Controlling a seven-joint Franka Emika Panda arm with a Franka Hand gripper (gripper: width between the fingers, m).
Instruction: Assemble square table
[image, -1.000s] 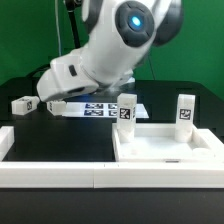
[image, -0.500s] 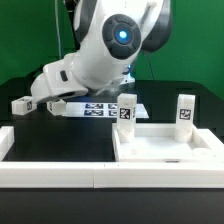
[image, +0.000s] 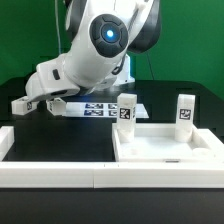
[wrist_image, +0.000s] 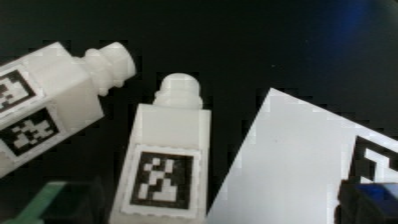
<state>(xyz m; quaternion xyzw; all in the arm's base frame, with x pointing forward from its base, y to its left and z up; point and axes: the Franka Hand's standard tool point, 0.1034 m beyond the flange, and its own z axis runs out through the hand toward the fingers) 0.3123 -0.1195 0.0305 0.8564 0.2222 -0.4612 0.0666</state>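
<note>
On the black table (wrist_image: 267, 40) lie two white, tagged, knob-ended leg blocks (wrist_image: 169, 150); the pincer (image: 42, 100) hangs spread above.

The arm (image: 85, 60) is clad in smooth, rounded white shells with dark grey bands at its joints. A round blue light (image: 107, 33) glows on one joint cap.

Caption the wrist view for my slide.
Two tagged white table legs lie side by side beside the marker board.

Exterior view: low, near table (image: 60, 140) height, faces arm (image: 95, 45) head-on, mid range.
Wrist view: close, looking down.
Shared: marker board (image: 100, 108), leg blocks (wrist_image: 169, 150).
</note>
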